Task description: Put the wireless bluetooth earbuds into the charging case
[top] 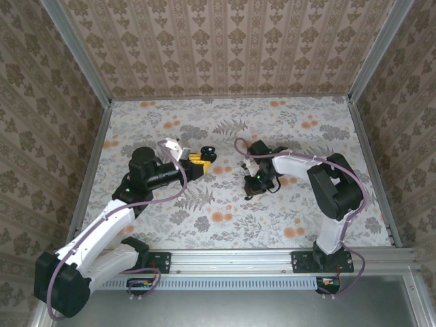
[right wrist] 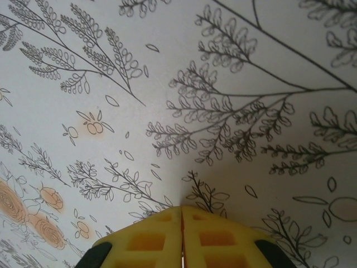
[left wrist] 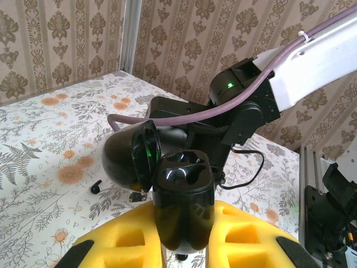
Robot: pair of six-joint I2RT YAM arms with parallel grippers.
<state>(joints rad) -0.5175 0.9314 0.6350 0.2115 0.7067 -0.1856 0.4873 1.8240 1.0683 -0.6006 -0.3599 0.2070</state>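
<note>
Left gripper (left wrist: 184, 240) jaws clamped the charging case (left wrist: 181, 187), lid open, sockets empty. Right gripper (right wrist: 181, 237) jaws were shut, apparently on nothing. An earbud (left wrist: 96, 187) lay on the surface (left wrist: 39, 139) right of the left jaws; pinch its stem squarely.

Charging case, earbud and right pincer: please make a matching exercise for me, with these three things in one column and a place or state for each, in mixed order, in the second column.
Things:
1. small round black plastic charging case
2. tiny black earbud with a short stem
3. right pincer with yellow fingers

Places or states:
A. shut, fingers pressed together
B. lying loose on the flowered table cover
C. lid open, gripped by the left pincer

Pairs: 1-C, 2-B, 3-A
</note>
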